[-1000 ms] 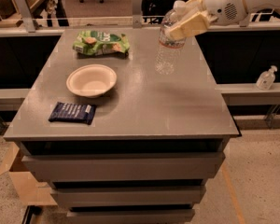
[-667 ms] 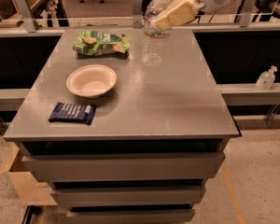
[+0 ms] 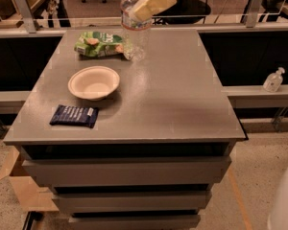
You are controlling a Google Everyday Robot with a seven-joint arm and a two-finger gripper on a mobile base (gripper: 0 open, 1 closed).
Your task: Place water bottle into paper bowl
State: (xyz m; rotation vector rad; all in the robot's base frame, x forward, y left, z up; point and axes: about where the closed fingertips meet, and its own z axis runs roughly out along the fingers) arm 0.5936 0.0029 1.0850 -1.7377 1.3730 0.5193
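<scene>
At the top edge the pincer (image 3: pixel 140 6), clasped on the water bottle (image 3: pixel 134 38) above the far side of the table (image 3: pixel 177 99), is cut off with its arm seen only in part at the lower right edge, the bottle's cap cannot be made out, and the bottle covers one end of the green snack bag (image 3: pixel 97 44).

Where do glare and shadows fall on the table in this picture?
Camera view: a pale sheen lies on the middle of the table, beside the paper bowl; the bowl casts a soft shadow toward the near edge; the pincer, at the top edge above the far side, grips the clear water bottle, through which the table shows.
</scene>
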